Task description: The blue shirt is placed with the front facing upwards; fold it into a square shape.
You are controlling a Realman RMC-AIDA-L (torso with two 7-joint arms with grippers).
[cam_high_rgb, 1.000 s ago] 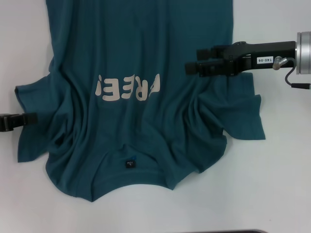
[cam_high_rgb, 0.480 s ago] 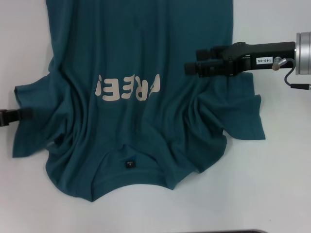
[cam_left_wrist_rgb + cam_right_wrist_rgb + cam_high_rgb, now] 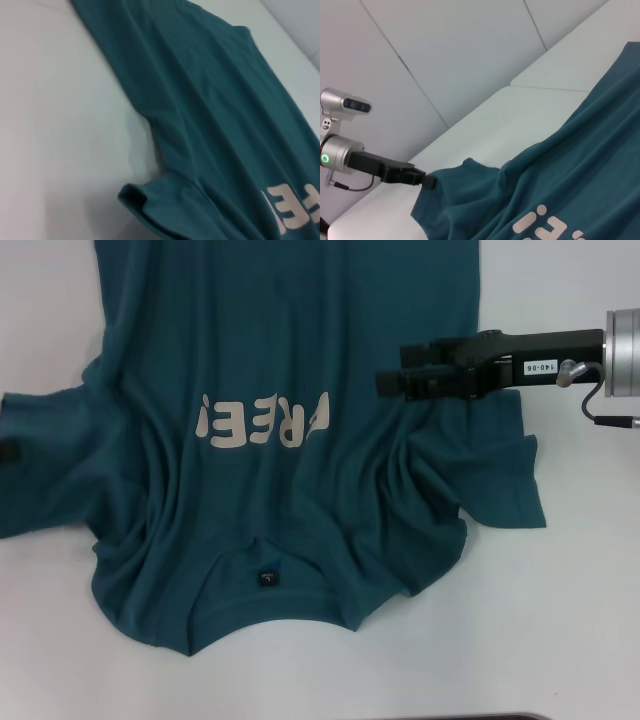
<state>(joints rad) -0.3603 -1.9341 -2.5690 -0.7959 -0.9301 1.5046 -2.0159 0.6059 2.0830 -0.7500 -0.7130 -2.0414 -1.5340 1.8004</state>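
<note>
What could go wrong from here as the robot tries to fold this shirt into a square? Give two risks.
1. The left hand grips the blue shirt by its left sleeve, stretched sideways; pulling further might slip the cloth free or drag the shirt askew.
2. Deep creases bunch the cloth below the right hand; folding over them would likely give a lopsided shape.
</note>
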